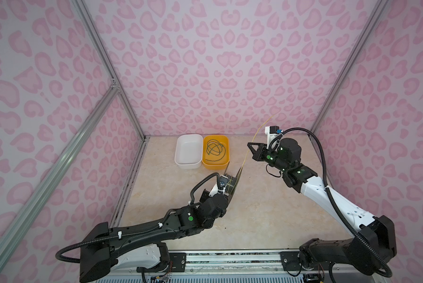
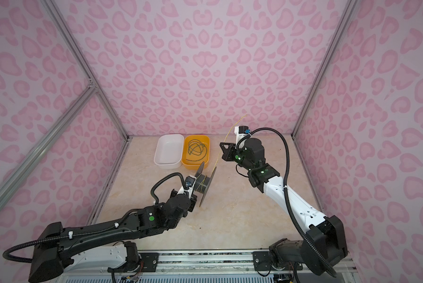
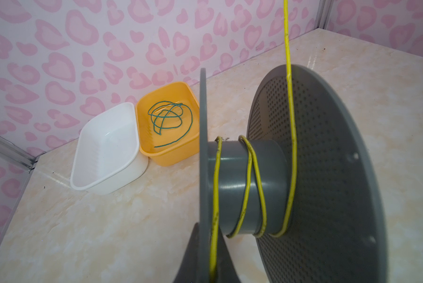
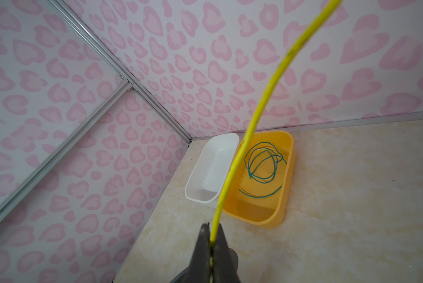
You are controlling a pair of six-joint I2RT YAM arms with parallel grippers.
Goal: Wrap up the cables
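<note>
Yellow cable pinched in right gripper, wound round spool

Lighting: soft, even and diffuse, brightest on the pink heart-patterned back wall; picture corners darken.
Shadows: faint.
Glare: mild sheen on the glossy beige marble-look tabletop.
Distortion: wide-angle bending at the edges.
Blur: the thin bright-yellow cable is soft near the lens.

A yellow cable runs straight through the air from the right hand down to a grey spool gripped by the left hand, barring the middle of the counter. A white tub and an orange tub, touching, block the back edge. Bare counter lies open nearer the arms' bases and at right.
</note>
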